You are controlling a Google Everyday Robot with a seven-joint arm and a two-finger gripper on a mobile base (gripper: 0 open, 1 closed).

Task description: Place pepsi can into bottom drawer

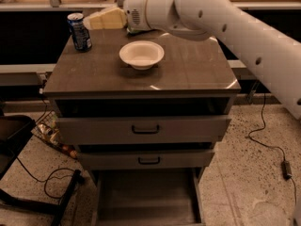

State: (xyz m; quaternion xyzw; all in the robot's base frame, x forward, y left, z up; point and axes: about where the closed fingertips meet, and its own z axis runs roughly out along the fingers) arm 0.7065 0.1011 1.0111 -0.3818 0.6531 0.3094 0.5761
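Note:
The pepsi can (80, 31), dark blue with a silver top, stands upright at the back left corner of the grey cabinet top (188, 69). My gripper (94, 22) reaches in from the right on a thick white arm, its cream fingers pointing left, just right of the can's top and close to it. The bottom drawer (146, 197) is pulled out at floor level, a shallow grey tray with nothing in it.
A white bowl (141, 54) sits mid-top, in front of the arm. A green snack bag is mostly hidden behind the arm. Two upper drawers with dark handles (145, 129) are slightly open. A black chair base (28, 173) and cables lie on the floor at left.

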